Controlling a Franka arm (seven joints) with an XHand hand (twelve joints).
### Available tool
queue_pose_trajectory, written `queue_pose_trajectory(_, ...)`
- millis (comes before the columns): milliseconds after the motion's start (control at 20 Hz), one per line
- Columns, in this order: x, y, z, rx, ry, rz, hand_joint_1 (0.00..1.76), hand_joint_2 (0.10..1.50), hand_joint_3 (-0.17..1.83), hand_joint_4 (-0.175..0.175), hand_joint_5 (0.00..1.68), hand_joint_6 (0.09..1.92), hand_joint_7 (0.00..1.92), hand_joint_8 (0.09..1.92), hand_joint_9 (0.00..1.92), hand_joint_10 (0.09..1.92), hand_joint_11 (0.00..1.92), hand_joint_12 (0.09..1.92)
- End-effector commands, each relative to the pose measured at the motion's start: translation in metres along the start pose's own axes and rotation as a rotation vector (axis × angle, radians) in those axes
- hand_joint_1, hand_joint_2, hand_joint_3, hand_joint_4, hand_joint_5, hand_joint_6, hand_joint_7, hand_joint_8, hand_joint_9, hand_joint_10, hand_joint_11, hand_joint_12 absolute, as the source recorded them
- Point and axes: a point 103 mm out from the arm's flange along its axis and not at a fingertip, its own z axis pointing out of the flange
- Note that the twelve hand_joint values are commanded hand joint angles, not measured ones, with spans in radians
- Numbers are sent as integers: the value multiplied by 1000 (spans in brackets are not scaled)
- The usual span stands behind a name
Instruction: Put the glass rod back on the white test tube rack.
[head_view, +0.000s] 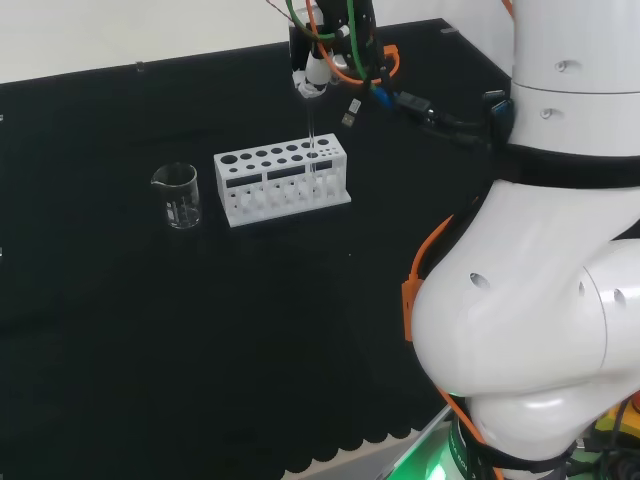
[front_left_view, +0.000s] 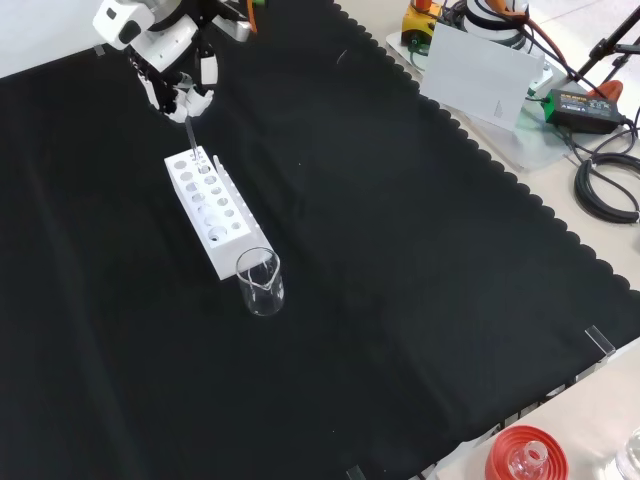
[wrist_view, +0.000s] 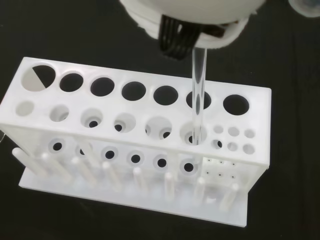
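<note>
The white test tube rack (head_view: 282, 183) (front_left_view: 212, 213) (wrist_view: 135, 135) stands on the black cloth. My hand (head_view: 314, 68) (front_left_view: 178, 80) (wrist_view: 192, 25) hovers right above the rack's end, fingers curled on the top of a clear glass rod (head_view: 311, 150) (front_left_view: 190, 138) (wrist_view: 198, 95). The rod hangs upright. In the wrist view its lower end reaches into a hole in the rack's front row, close to the block of small holes. The other large holes look empty.
A clear glass beaker (head_view: 178, 195) (front_left_view: 261, 282) stands just off the rack's other end. A red ribbed ring (front_left_view: 524, 455) sits at the cloth's near edge in the front view. Cables and a power brick (front_left_view: 580, 100) lie beyond the cloth.
</note>
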Motion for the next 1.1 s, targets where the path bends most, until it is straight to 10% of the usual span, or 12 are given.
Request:
queue_pose_trajectory(50, -3, 5, 8, 13, 0, 4, 1326, 708, 568, -175, 1178, 567, 1374, 685, 1751, 322, 1557, 661)
queue_pose_trajectory(700, -5, 8, 5, 19, 14, 14, 1326, 710, 567, -175, 1174, 573, 1373, 686, 1749, 323, 1558, 661)
queue_pose_trajectory(1100, -9, 9, 2, 132, 30, 11, 1321, 646, 614, -175, 1016, 837, 1361, 583, 1752, 303, 1643, 595)
